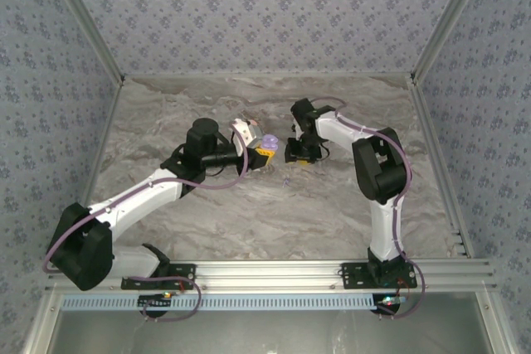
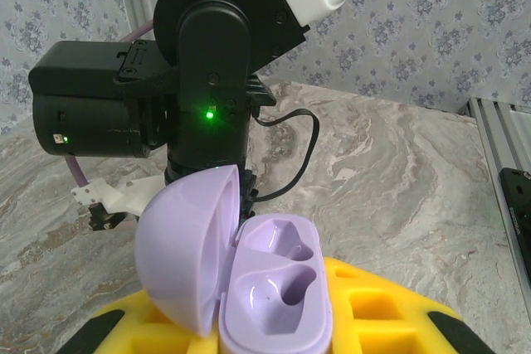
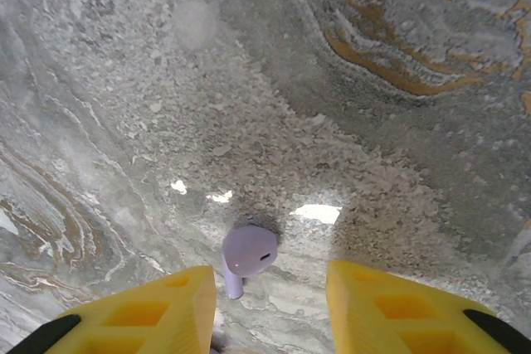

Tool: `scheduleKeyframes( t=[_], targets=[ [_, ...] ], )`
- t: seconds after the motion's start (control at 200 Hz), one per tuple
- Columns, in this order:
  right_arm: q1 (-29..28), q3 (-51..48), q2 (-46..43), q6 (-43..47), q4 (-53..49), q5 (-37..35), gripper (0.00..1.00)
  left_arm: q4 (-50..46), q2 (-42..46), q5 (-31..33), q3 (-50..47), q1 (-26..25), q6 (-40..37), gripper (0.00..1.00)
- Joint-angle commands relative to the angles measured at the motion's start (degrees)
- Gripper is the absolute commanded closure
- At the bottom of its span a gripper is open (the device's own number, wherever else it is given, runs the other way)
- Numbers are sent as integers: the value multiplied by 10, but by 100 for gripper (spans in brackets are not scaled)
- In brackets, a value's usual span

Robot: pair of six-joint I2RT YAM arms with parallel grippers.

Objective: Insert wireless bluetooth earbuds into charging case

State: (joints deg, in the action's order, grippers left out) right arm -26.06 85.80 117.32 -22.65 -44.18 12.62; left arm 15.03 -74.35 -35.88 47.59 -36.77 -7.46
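The left pincer (image 1: 264, 152) is clenched on the open charging case (image 2: 274, 288), both wells empty. The right pincer (image 3: 270, 308) hangs released over one earbud (image 3: 247, 253) lying mid-tabletop (image 3: 390, 138). The bud sits off-centre, so closing could flick it away.

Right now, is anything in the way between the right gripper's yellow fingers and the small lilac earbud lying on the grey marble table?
Nothing visible. The small lilac earbud lies on the bare grey marble table, in the gap between the open yellow fingers of the right gripper, with nothing over it.
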Motion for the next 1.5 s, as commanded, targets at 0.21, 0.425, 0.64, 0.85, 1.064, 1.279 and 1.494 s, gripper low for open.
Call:
scheduleKeyframes(
  t=[0.21, 0.425, 0.64, 0.85, 1.064, 1.279, 1.494],
  targets=[
    [-13, 37, 13, -33, -27, -28, 64, 5, 14, 1, 4, -2, -6, 97],
    [-19, 52, 26, -37, -34, -34, 65, 5, 15, 3, 3, -2, -5, 97],
    [-20, 59, 35, -36, -44, -41, 65, 8, 15, 4, 1, -2, -7, 97],
    [-23, 64, 44, -39, -45, -37, 66, 8, 16, 5, -1, -2, -6, 97],
    [-29, 66, 51, -42, -45, -39, 66, 8, 18, 5, -3, -2, -7, 97],
    [-32, 66, 55, -42, -51, -50, 66, 9, 19, 6, -5, -2, -7, 97],
    [-36, 70, 64, -41, -51, -51, 67, 10, 19, 6, -7, -3, -7, 97]
  ],
)
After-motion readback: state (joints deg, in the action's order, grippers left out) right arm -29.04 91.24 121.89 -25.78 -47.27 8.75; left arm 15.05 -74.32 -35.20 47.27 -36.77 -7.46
